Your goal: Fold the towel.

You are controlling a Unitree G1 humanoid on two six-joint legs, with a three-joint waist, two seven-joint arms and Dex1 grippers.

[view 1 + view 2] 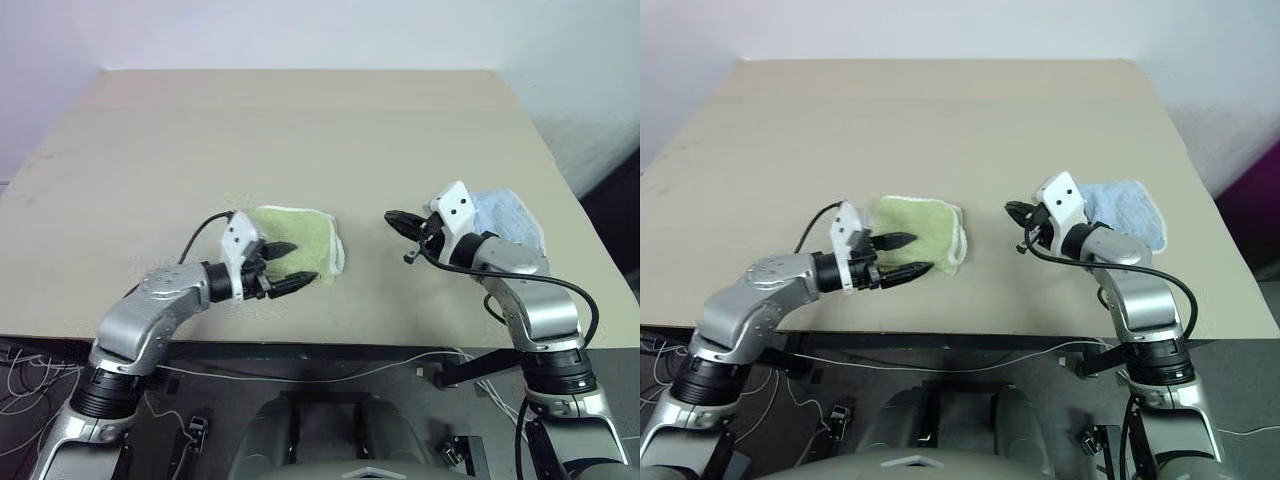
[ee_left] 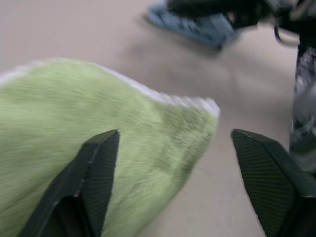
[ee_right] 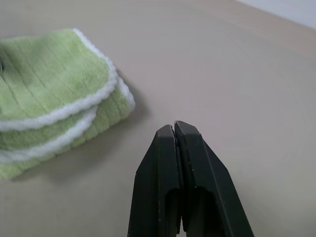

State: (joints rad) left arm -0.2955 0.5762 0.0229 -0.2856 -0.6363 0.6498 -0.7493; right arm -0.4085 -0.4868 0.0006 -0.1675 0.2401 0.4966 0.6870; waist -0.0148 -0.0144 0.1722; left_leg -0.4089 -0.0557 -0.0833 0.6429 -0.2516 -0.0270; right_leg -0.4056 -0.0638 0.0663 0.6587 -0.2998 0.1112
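The light green towel [image 1: 300, 240] lies folded into a small stacked square on the tan table [image 1: 300, 130], its white-edged layers lined up along the right side [image 3: 64, 108]. My left gripper [image 1: 285, 268] hovers at the towel's near left corner with its two black fingers [image 2: 94, 173] spread open and nothing between them. To the right of the towel, with bare table between, my right gripper [image 1: 398, 222] points toward it, its fingers [image 3: 175, 163] pressed together and empty.
A light blue cloth [image 1: 508, 215] lies folded behind my right wrist near the table's right edge. The table's front edge [image 1: 330, 340] runs just below both arms, with cables hanging beneath it.
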